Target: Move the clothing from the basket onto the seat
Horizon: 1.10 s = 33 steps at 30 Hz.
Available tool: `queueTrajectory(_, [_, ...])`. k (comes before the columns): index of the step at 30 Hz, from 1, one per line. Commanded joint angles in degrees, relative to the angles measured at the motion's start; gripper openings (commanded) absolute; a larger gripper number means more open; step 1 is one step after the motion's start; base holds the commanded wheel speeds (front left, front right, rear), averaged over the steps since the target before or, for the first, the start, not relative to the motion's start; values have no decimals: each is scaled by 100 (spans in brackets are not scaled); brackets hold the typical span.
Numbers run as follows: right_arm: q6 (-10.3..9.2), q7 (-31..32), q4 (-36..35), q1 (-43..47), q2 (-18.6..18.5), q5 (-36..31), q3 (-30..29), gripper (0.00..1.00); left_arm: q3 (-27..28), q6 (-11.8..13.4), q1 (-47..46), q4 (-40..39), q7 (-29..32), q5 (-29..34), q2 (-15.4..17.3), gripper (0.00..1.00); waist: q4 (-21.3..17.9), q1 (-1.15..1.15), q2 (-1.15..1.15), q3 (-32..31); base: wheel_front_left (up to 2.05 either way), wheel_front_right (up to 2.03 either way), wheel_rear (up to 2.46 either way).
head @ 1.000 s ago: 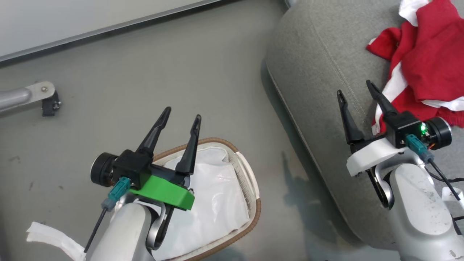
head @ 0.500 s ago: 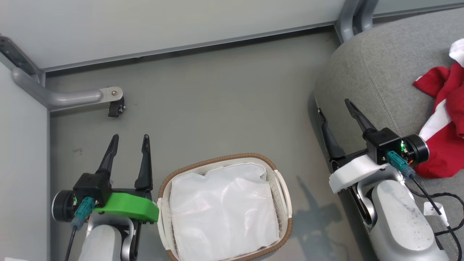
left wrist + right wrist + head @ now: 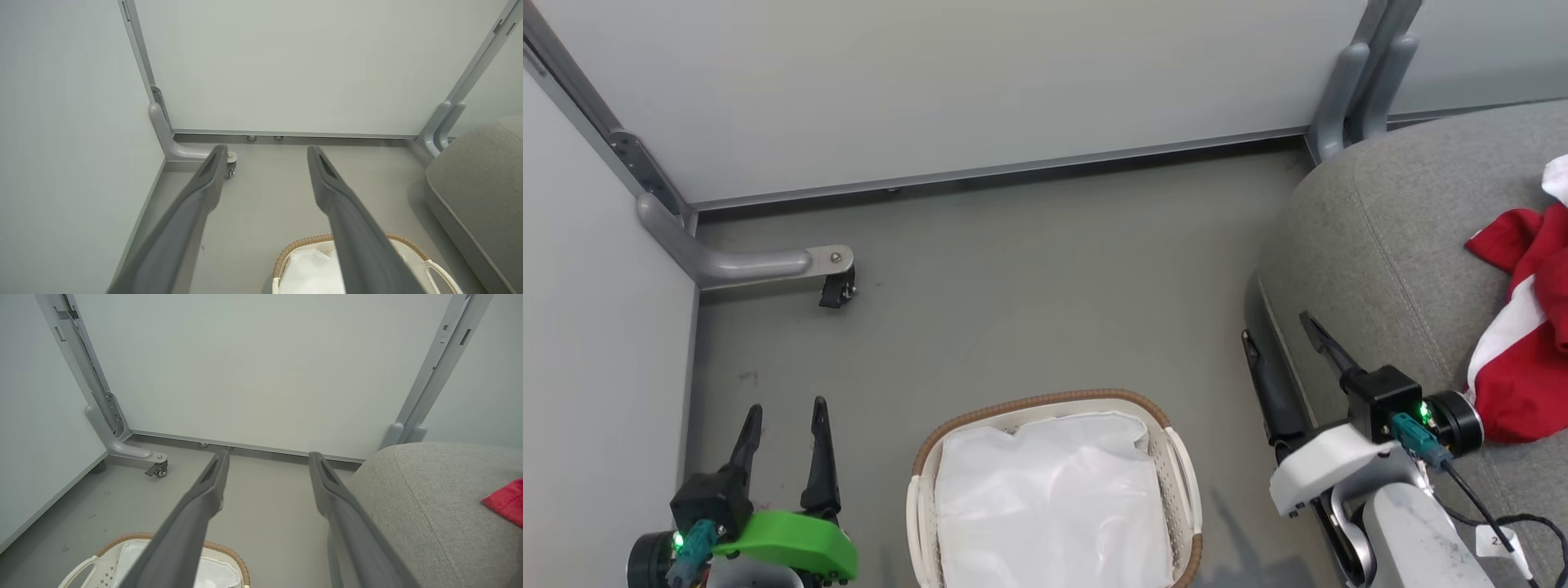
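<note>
Most of the job looks done: the seat (image 3: 1380, 245) lies beside the fingers of our right gripper (image 3: 1278, 327), the basket (image 3: 1045, 400), right of our left gripper (image 3: 787, 406), shows its white liner (image 3: 1054, 506), and the clothing (image 3: 1519, 384) rests on the seat. Both pairs of fingers gape wide, empty.

The clothing (image 3: 1523, 384) ran off the head view's right edge, so its full extent could not be told; the right wrist view caught a red corner of it at the edge. The basket (image 3: 1045, 398) was cut by the bottom edge, its near end unseen. The seat (image 3: 1388, 245) ran past the right and bottom edges. Print on a small white tag (image 3: 1494, 541) was too small to read.
</note>
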Motion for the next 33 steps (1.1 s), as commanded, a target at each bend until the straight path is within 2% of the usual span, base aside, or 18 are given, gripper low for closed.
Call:
queueTrajectory(1, [-7, 0, 7, 169, -17, 50, -33, 100, 15, 19, 153, 45, 4, -72, 5, 100, 65, 0, 0, -149, 0, 0, 0])
queueTrajectory(11, [-8, 0, 67, 558, -14, 240, -149, 100, 16, -30, 479, 161, 4, -211, 6, 100, 102, 0, 0, -422, 0, 0, 0])
queueTrajectory(12, [0, 0, 73, 509, 3, 229, -137, 0, 13, -24, 420, 156, 0, -214, -2, 0, 96, 0, 0, -410, 0, 0, 0])
queueTrajectory(17, [0, 18, 271, 598, 39, 281, -127, 0, 22, -24, 414, 371, 23, -269, -34, 0, 100, 0, 0, -422, 0, 0, 0])
queueTrajectory(33, [-1, 467, 91, 623, 29, 2095, -354, 0, 171, -34, 279, 172, 471, -1896, -26, 0, 130, 0, 0, -458, 0, 0, 0])
